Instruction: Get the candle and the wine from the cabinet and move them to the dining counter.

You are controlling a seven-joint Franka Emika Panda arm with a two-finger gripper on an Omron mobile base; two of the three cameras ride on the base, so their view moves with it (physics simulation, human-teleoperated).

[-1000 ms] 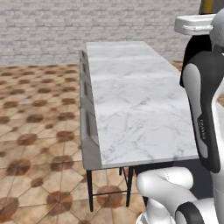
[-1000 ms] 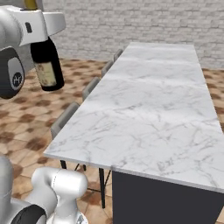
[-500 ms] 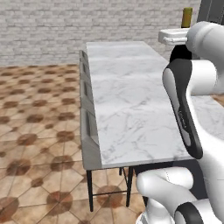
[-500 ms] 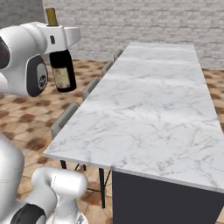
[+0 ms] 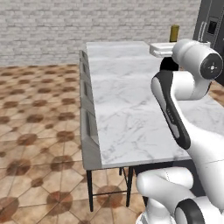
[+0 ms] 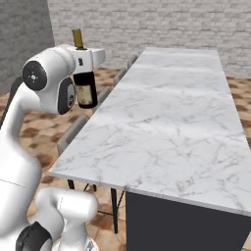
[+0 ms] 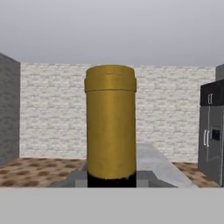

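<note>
The wine (image 6: 87, 88) is being held upright in the air by the end effector (image 6: 84, 58), which is being kept closed on the bottle just below its gold-foil neck. In the right base view the dark body and tan label are being shown hanging under the white hand, while the gold neck is being seen rising above it. The bottle is being carried high above the tabletop (image 6: 166, 112), between its long edges, and clear of the marble surface. In the left base view the gold neck (image 5: 174, 33) is being seen above the hand, with the dark body partly hidden behind the arm (image 5: 173, 105). In the hand view the gold neck (image 7: 110, 127) is being shown standing straight up in the middle, with a sliver of dark glass below it. The white, grey-veined tabletop (image 5: 131, 100) is being seen running away towards a pale brick wall (image 5: 65, 26), over a brown tiled floor (image 5: 39, 131). A dark fridge (image 7: 211, 135) is being seen at the right of the hand view.
</note>
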